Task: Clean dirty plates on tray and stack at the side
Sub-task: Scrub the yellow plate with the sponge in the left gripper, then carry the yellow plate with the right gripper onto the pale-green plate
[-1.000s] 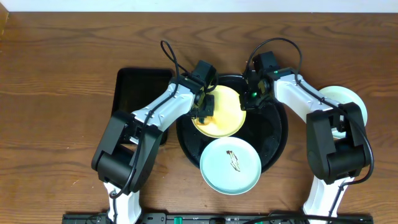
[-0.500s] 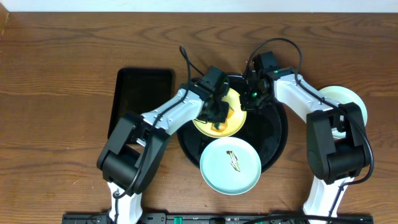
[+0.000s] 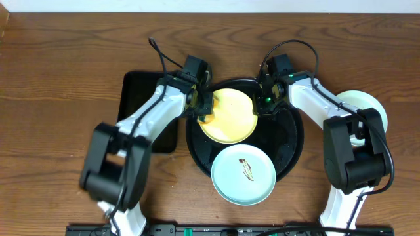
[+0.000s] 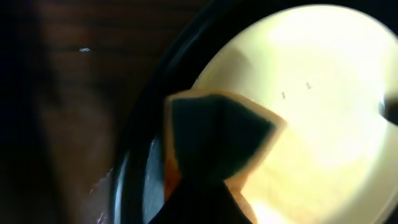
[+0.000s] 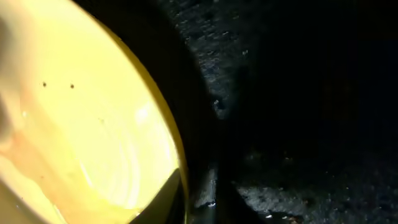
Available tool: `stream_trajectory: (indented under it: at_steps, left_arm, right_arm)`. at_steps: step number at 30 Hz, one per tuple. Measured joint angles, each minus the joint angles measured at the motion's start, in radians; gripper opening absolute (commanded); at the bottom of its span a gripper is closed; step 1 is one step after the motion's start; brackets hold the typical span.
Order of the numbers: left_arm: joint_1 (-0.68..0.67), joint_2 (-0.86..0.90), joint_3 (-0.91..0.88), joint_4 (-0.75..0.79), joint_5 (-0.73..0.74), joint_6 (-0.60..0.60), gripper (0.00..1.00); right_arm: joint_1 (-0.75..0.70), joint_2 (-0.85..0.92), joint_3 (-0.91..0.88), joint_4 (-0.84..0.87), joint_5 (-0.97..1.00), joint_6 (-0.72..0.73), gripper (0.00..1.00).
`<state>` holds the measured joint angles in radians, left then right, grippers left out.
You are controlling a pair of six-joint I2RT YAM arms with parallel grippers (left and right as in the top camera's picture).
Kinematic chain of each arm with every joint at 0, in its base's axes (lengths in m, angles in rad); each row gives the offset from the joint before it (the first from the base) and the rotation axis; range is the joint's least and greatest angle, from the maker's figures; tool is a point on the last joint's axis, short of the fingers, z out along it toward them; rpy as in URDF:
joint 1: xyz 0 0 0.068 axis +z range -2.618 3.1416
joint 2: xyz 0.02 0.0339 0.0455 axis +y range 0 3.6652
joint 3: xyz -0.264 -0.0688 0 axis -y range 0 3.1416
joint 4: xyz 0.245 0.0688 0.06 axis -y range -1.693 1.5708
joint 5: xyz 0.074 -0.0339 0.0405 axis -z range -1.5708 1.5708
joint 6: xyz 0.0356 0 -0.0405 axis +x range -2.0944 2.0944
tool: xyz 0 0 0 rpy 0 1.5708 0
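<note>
Left jaws pinch sponge [image 4: 217, 134] on yellow plate [image 3: 231, 117]; right jaws pinch its rim.

Rectangular black tray [image 3: 141, 92], dark orange-edged sponge [image 4: 217, 137], wooden table [image 3: 52, 78].

A pale yellow plate [image 4: 323, 81] fills the view from 12 to 4 o'clock, with two tiny dark specks [image 4: 283, 94] on it. At centre, an orange sponge [image 4: 217, 134] with a dark green face overlaps the plate's edge. The black tray [image 4: 134, 168] curves at 8 o'clock, beside dim wooden table [image 4: 68, 93].
</note>
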<state>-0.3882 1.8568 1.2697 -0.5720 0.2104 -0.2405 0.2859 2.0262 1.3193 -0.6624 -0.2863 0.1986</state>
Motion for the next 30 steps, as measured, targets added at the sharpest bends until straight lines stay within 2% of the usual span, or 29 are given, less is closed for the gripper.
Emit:
stream_trajectory:
  at_steps: [10,21,30]
  left_arm:
    - [0.046,-0.248,-0.002,-0.095,-0.030,0.013,0.08]
    - [0.183,-0.267,-0.002,-0.220,-0.084,0.013,0.08]
    - [0.244,-0.267,-0.002,-0.241,-0.090,0.013,0.08]
  right_arm:
    - [0.000,0.000,0.000,0.013,0.008,0.003,0.01]
    - [0.001,-0.019,-0.001,0.016,0.061,-0.008,0.01]
    - [0.000,-0.238,-0.006,0.002,0.265,-0.097,0.01]
